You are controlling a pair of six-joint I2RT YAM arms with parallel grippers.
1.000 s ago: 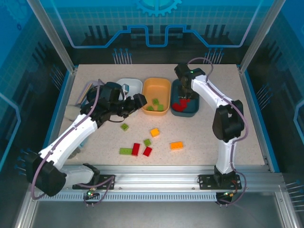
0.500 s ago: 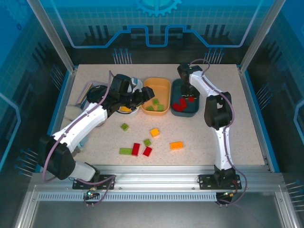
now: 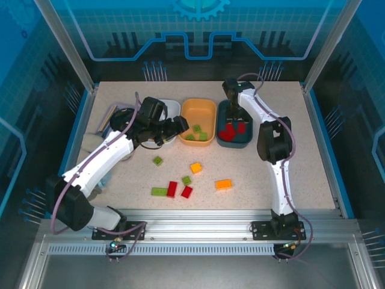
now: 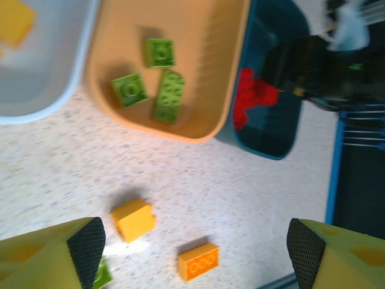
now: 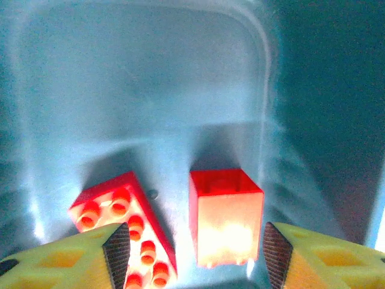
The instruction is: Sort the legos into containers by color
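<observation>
Speckled beige tabletop inside a blue-panelled enclosure. The orange tub holds three green bricks. The white tub on its left holds a yellow brick, and the teal tub on its right holds red bricks. Loose bricks lie in front of the orange tub. The left gripper gapes wide and empty by the orange tub's left rim. The right gripper, over the teal tub, has its fingers parted and grips nothing.

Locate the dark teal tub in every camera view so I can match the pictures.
Top external: the dark teal tub is the rightmost of three tubs, next to the orange tub.
Left wrist: upper right, right of the orange tub.
Right wrist: its floor and rounded wall span the frame.
Shared landmark: the red bricks lying inside it.
</observation>
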